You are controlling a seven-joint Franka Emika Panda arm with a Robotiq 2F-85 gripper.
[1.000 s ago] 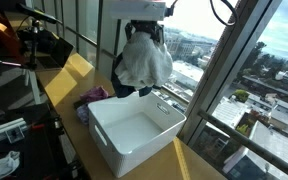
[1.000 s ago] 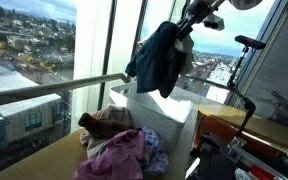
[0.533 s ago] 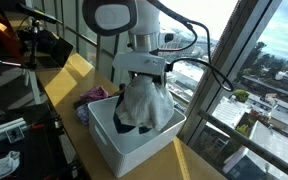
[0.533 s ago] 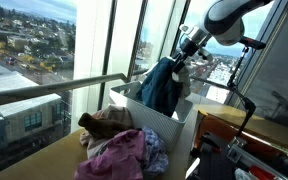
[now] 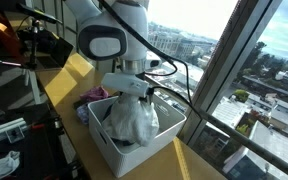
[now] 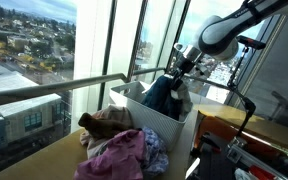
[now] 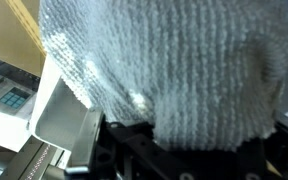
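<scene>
Inside white plastic bin [image 5: 146, 150] sat grey-white knitted garment [image 5: 132, 120] | claw [image 5: 136, 92] atop it, grip not yet released | pink-purple clothes heap [image 6: 119, 150] lay beside bin on desk [image 6: 44, 160].

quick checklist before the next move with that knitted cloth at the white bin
1. Cloth down inside the white bin: ok, its bulk sits between the walls.
2. Gripper above the bin's inside, not its rim: ok.
3. Jaws released from the cloth: not yet; the cloth is still bunched at the fingers; whether they are starting to open, cannot tell.
4. Cloth clear of the rim: cannot tell; in an exterior view part of it stands above the wall.
5. Pile of clothes outside the bin, apart from the arm: ok.
</scene>
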